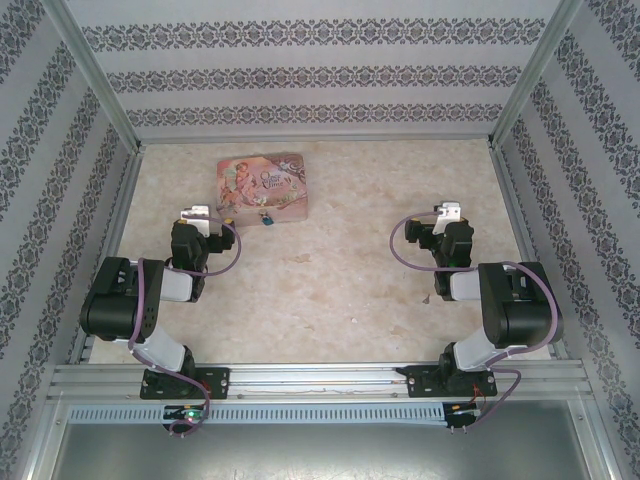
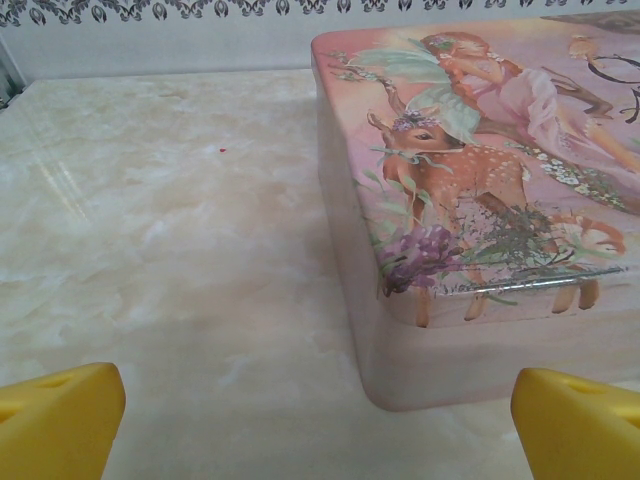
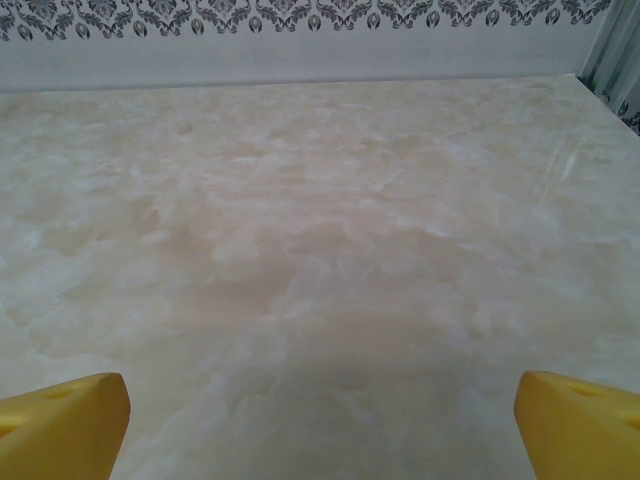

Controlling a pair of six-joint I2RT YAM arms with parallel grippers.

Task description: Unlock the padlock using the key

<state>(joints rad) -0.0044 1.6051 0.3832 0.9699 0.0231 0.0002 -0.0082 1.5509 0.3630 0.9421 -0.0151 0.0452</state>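
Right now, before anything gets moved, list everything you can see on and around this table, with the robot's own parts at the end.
tin: one, pink with a fawn-and-fairy picture, far left part of the table, ahead of the left arm
padlock: one, tiny, blue, hanging on the tin's near side
table: one, beige marbled top
walls: three, white with dark patterned bands, around the table
left arm: one, black, near left, pointing at the tin; jaws open, yellow fingertips wide apart, nothing between them
right arm: one, black, near right, pointing over bare tabletop; jaws open, yellow fingertips wide apart, nothing between them
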